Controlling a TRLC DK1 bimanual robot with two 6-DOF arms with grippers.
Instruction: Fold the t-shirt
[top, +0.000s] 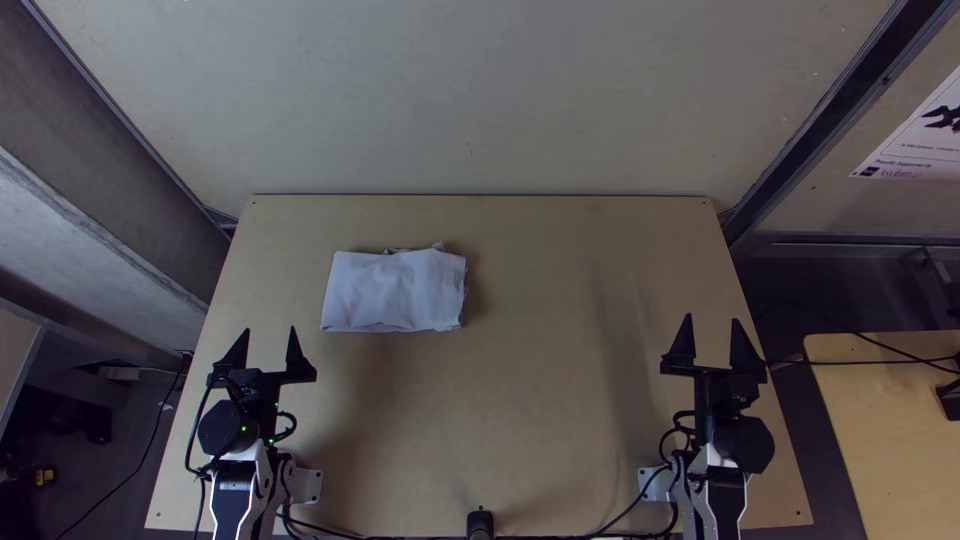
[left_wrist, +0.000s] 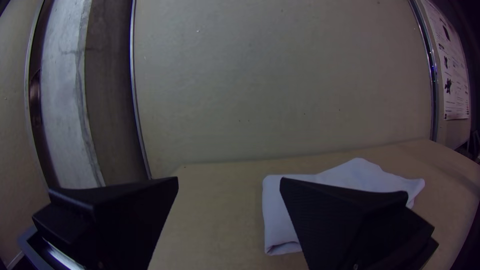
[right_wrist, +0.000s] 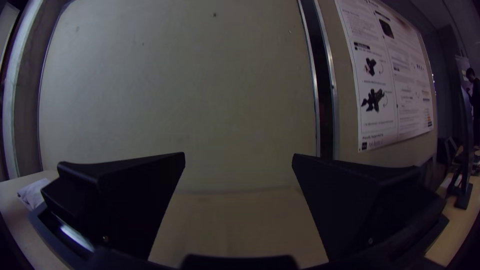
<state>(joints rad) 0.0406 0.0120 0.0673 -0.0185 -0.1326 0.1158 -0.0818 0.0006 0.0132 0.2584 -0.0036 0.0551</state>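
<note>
Because the shirt (top: 393, 291) lies as a compact rectangle toward the counter's (top: 540, 400) far left corner, folding looks all but done; at most, its uneven far edge wants tidying. The left gripper (top: 269, 331) and the right gripper (top: 712, 320) are both spread wide, holding nothing.

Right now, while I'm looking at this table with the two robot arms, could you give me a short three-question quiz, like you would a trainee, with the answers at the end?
1. Fill in one word: the fingers of the left gripper and of the right gripper stand ____.
2. Which gripper is nearer to the pale t-shirt?
A) the left gripper
B) the right gripper
C) both equally
3. True or false: the t-shirt lies fully spread out on the table.

Key:
1. apart
2. A
3. False; it lies folded into a compact, roughly rectangular bundle.
</note>
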